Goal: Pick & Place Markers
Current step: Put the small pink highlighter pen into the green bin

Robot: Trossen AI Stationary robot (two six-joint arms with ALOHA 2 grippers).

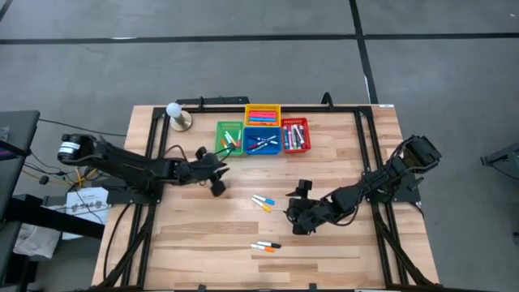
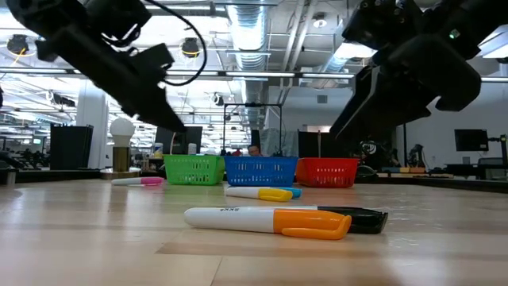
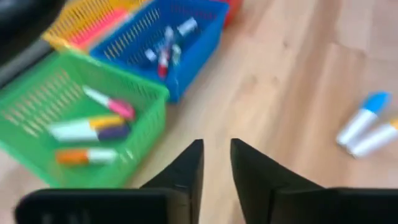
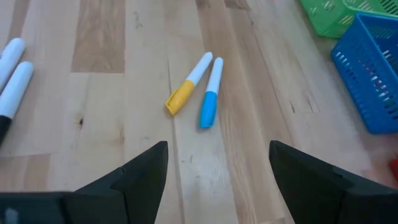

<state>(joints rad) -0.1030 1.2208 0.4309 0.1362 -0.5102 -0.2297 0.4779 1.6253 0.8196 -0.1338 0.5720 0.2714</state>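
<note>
Desk [image 1: 340,243] carries everything; four baskets sit in a cluster at its far edge, green basket [image 1: 229,136] nearest the left arm, blue basket [image 1: 263,141] next, red basket [image 1: 295,135] beyond, yellow basket [image 1: 262,113] behind the blue; all four already hold markers. Left gripper [image 1: 217,173] hangs just in front of the green basket, jaws a narrow gap apart and empty in its wrist view. Right gripper [image 4: 217,163] is low over mid-desk, jaws spread wide, nothing between them. Loose markers: yellow-and-blue pair [image 4: 198,90] at desk centre, side by side and nearly parallel; orange-and-black pair [image 1: 265,245] nearer the front edge. Key relation: centre pair lies straight ahead of the right jaws, long axes running roughly away from them, tilted slightly; right arm looks nearer than left, so likely its pick; wrist may need to turn so the jaws close across a barrel.
</note>
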